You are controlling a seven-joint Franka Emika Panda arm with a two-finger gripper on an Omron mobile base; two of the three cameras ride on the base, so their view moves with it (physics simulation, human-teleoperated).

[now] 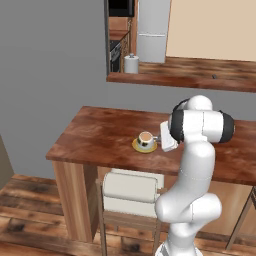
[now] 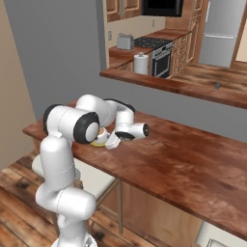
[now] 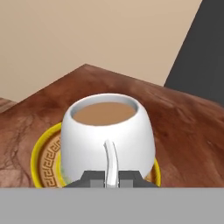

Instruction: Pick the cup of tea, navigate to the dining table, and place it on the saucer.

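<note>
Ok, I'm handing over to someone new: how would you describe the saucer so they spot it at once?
Find the long reddish-brown dining table in front of the grey wall. Near its left end, by the gripper, lies a small round yellow saucer with a patterned inner ring. It's the only yellow thing there, and the white cup of tea sits over it.

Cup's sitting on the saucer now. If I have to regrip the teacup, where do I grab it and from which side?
Grip the thin handle of the cup of tea, coming in level from the handle side. The gripper is shut on it there now. The body is wide and round, and the saucer rings its base.
</note>
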